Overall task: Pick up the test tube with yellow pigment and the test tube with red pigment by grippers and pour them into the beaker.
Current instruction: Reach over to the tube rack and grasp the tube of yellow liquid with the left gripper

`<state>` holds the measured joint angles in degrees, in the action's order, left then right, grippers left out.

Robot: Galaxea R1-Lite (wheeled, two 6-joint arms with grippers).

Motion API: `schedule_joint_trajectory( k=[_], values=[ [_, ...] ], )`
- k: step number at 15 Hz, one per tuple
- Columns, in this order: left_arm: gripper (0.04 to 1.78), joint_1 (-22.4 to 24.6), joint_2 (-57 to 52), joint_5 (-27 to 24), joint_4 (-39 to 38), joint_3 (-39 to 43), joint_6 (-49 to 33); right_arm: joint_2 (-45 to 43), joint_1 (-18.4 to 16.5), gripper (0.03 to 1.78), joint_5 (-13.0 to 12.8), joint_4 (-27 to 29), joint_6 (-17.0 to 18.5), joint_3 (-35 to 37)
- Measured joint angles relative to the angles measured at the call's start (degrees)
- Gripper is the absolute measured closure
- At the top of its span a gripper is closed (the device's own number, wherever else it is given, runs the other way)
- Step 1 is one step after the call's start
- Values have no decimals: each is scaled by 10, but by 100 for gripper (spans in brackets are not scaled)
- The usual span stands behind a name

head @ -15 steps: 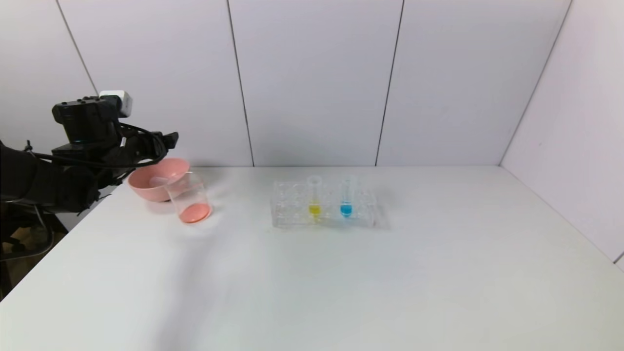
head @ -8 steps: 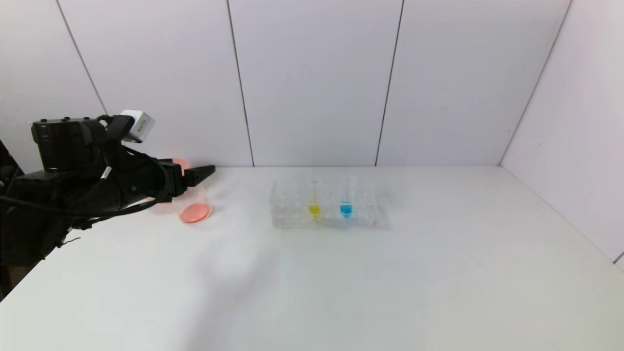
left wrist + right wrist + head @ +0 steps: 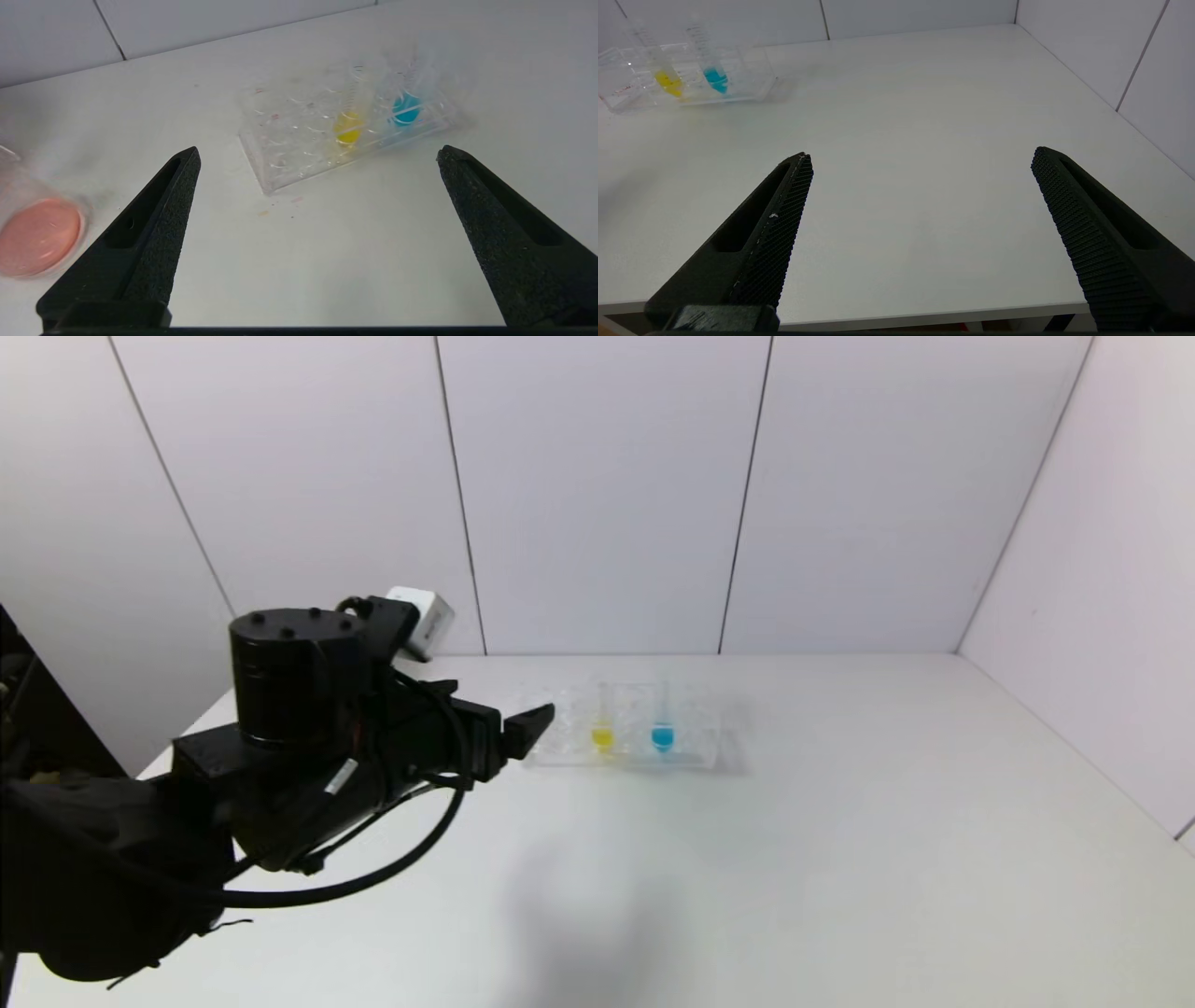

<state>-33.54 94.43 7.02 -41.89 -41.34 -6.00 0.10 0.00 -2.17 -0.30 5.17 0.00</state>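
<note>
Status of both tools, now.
Left tool: open, holding nothing, near the rack.
Right tool: open, holding nothing, above the table.

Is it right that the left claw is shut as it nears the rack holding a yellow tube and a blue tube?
Not quite: the left claw is open, its jaws spread wide in the left wrist view. The rack does hold the yellow tube and blue tube.

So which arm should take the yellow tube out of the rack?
Left, probably. Its open claw is nearing the rack with the yellow tube. The right claw, open too, sits farther off, near the table's front edge.
</note>
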Motion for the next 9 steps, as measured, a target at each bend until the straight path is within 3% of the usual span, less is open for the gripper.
schedule_joint_trajectory(
  k=[5, 9],
  values=[
    [6, -93, 101, 136, -94, -22, -2, 0, 0, 10, 0, 0, 0, 0],
    [6, -124, 201, 247, -129, -101, -1, 0, 0, 10, 0, 0, 0, 0]
  ],
)
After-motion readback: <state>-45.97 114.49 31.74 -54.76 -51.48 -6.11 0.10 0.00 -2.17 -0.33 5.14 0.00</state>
